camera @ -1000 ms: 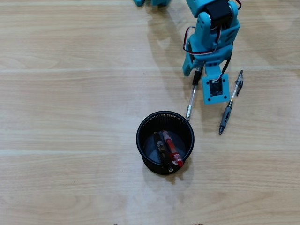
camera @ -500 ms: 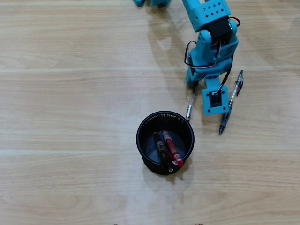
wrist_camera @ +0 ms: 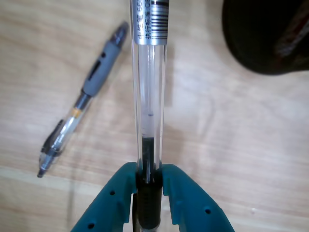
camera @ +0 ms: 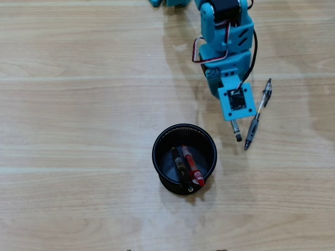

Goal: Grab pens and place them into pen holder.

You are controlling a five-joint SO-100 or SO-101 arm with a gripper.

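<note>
Clamped between the two teal fingers (wrist_camera: 181, 193) of my end effector (wrist_camera: 148, 186) is the clear pen with the black cap (wrist_camera: 149, 96); the jaws are closed down to the width of its barrel, pressing on it just above the black cap, and the clear barrel with its barcode label runs straight up and out of the top of the wrist view. From overhead, my end effector (camera: 234, 123) hangs over the wooden surface (camera: 78, 130), and only the pen's back end (camera: 236, 130) pokes out below the square camera mount, to the right of the pen holder (camera: 158, 141) and apart from its rim. That round black mesh cup stands upright and has two pens leaning inside it, an all-black one (camera: 178, 164) and a red and clear one (camera: 192, 167), side by side. The pen with the grey rubber section (camera: 257, 115) lies flat on the surface just right of my end effector in the overhead view, slanted, not touching the pen I hold.
</note>
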